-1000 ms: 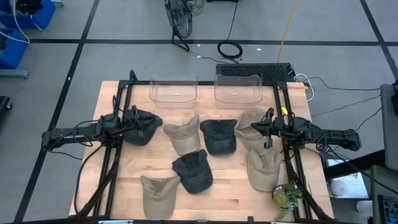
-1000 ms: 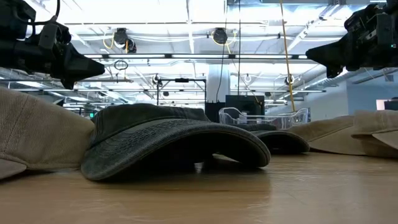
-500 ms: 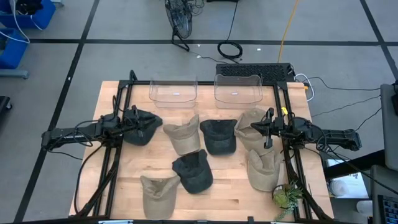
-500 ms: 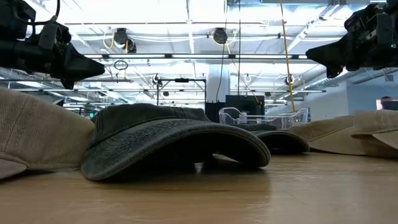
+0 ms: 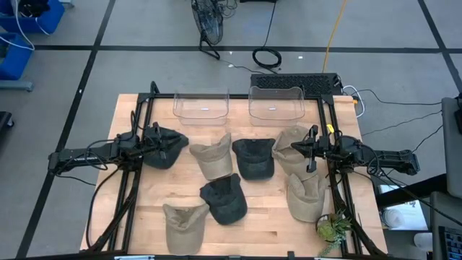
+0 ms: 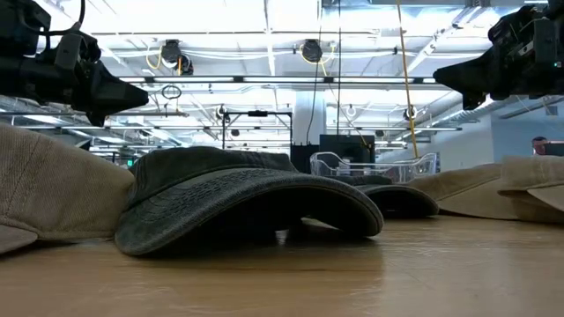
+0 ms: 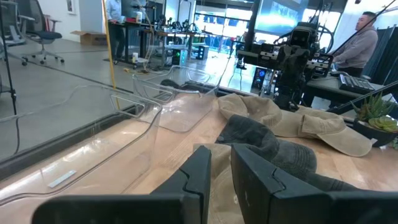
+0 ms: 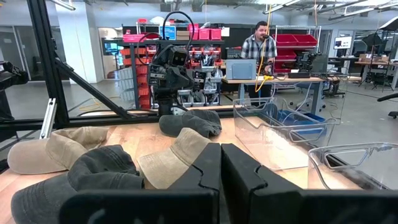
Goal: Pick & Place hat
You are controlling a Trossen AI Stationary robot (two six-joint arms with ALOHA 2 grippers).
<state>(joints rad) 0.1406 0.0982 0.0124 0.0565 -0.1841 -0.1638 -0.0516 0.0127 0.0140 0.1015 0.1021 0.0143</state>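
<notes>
Nothing on the table has moved since the earlier frames; we see only a person (image 6: 538, 145) appearing further into the low view's right edge. Our left gripper (image 5: 160, 139) hangs at centre left over a dark hat (image 5: 167, 148), its fingers (image 7: 200, 174) slightly parted and holding nothing. Our right gripper (image 5: 304, 149) hovers at centre right above a tan hat (image 5: 290, 146), clenched and empty. Two clear bins (image 5: 201, 105) sit along the table's top edge.

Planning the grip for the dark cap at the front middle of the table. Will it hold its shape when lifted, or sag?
The dark cap will probably sag: its crown already looks crumpled from above. The brim holds an arch in the low view, so it seems the stiffer part to pinch. It is likely light and, as washed cloth on the wooden table, unlikely to slip.
</notes>
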